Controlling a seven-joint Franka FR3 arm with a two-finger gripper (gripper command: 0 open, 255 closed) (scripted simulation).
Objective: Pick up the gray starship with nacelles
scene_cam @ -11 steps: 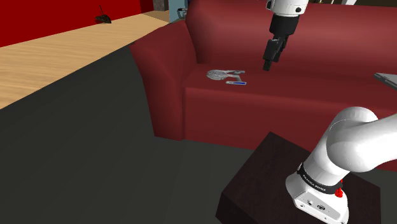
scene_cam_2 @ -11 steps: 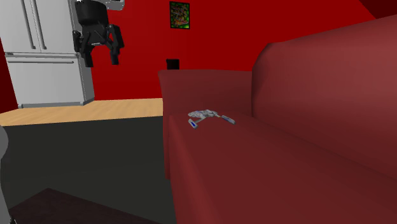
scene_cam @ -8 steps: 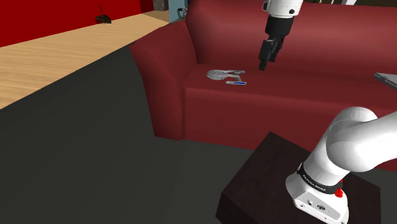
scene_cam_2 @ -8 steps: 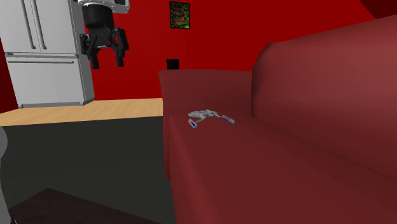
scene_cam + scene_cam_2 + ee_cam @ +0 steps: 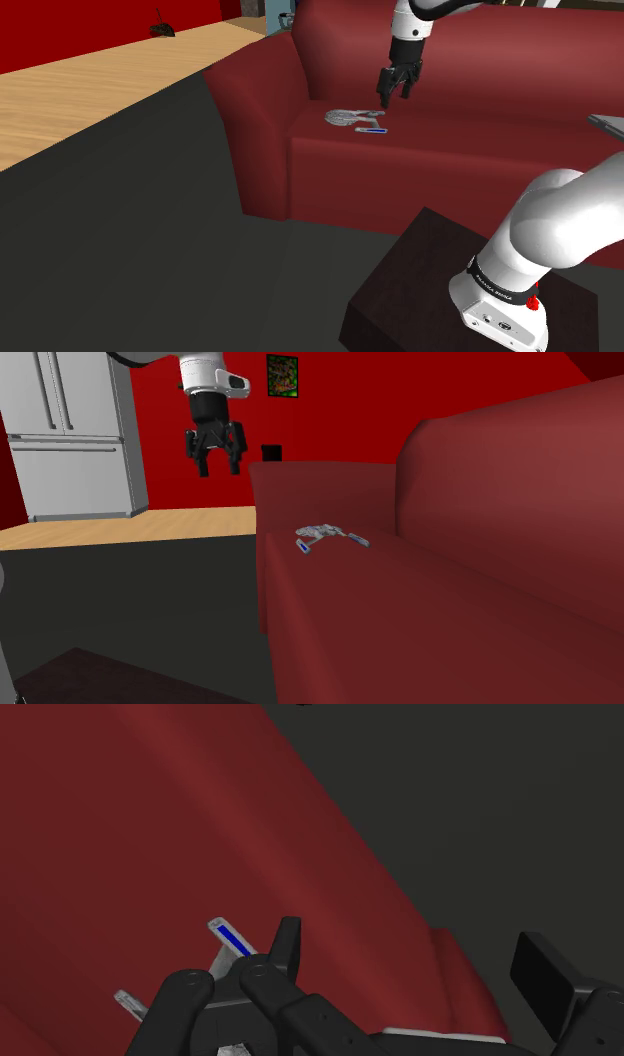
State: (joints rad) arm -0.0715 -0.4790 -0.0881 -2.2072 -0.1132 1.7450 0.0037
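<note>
Red sofa seat [image 5: 450, 150] | grey starship [image 5: 355, 119] near armrest [image 5: 258, 100] | claw [image 5: 393, 97] spread above

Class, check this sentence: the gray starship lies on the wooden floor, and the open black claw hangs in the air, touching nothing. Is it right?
No. The starship lies on the seat of the red sofa, not on the wooden floor; the shoulder view shows it. The rest stands: the open black claw hangs in the air, touching nothing.
</note>
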